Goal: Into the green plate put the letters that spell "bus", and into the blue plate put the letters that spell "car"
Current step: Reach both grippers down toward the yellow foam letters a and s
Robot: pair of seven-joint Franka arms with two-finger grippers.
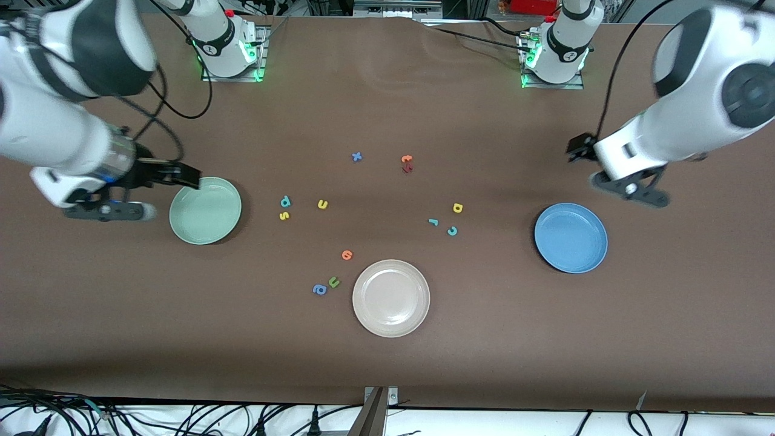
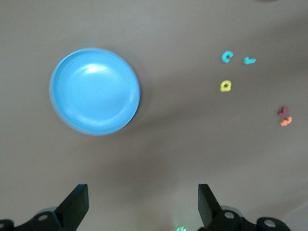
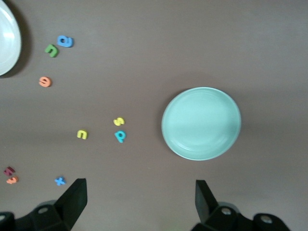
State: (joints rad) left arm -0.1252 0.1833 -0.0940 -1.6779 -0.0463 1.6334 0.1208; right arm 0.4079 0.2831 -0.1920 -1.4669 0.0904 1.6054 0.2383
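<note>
The round pale mint-green plastic plate [image 1: 205, 210] lies toward the right arm's end of the table with nothing in it, and the right gripper [image 3: 139, 204] hangs in the air just beside it, fingers spread wide and holding nothing. Next along the table come the tiny foam letters for "bus": the teal b [image 1: 285, 201] close to the yellow s [image 1: 284, 215], and the yellow u [image 1: 323, 204] near them. Nearer the front camera lie an orange letter [image 1: 347, 255], a green u [image 1: 333, 282] and a blue a [image 1: 319, 290], just beside the round beige plastic plate [image 1: 391, 297]. Farther from the camera sit a blue x [image 1: 356, 157] and an orange letter touching a dark red one [image 1: 407, 163]. Then come the "car" letters: the teal r [image 1: 433, 221], the teal c [image 1: 452, 231] and the yellow a [image 1: 458, 208], close together. The round medium-blue plastic plate [image 1: 570, 237] lies empty toward the left arm's end, and the left gripper [image 2: 143, 204] hangs over bare table near it, fingers fully apart and empty. No brand or label can be read.
</note>
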